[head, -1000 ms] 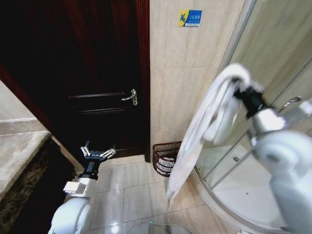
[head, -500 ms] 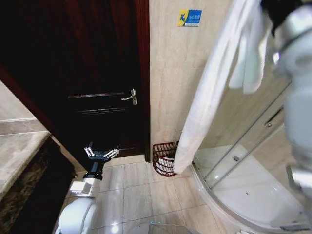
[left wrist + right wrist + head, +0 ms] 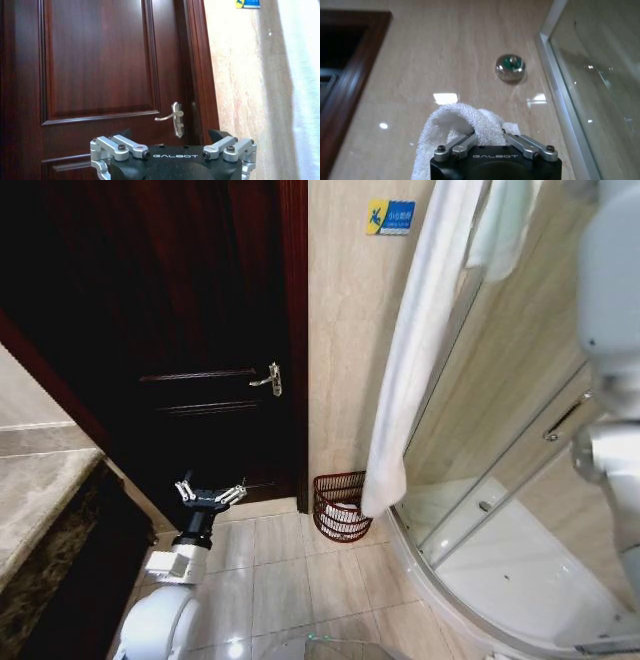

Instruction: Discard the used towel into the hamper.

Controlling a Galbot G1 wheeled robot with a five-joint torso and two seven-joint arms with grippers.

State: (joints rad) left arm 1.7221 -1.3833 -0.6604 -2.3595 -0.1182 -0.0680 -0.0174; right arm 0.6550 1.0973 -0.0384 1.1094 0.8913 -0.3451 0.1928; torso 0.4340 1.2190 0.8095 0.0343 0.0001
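The used towel (image 3: 415, 360) is a long white strip hanging from the top of the head view. Its lower end overlaps the right rim of the hamper (image 3: 336, 505), a small dark reddish-brown slatted basket on the floor against the tiled wall. In the right wrist view, my right gripper (image 3: 490, 132) is raised high and shut on a bunched fold of the towel (image 3: 454, 120). My left gripper (image 3: 208, 494) is held low in front of the dark wooden door and is open, with nothing between its fingers (image 3: 119, 144).
The dark door (image 3: 190, 330) with its metal handle (image 3: 268, 380) fills the left. A curved glass shower enclosure (image 3: 500, 510) stands right of the hamper. A stone counter (image 3: 30, 490) edges the far left. Beige floor tiles (image 3: 270, 580) lie before the hamper.
My right arm has lifted the towel higher, out of the top of the head view. The towel's lower end has risen from the floor tiles to the hamper's rim. The left arm barely moved.
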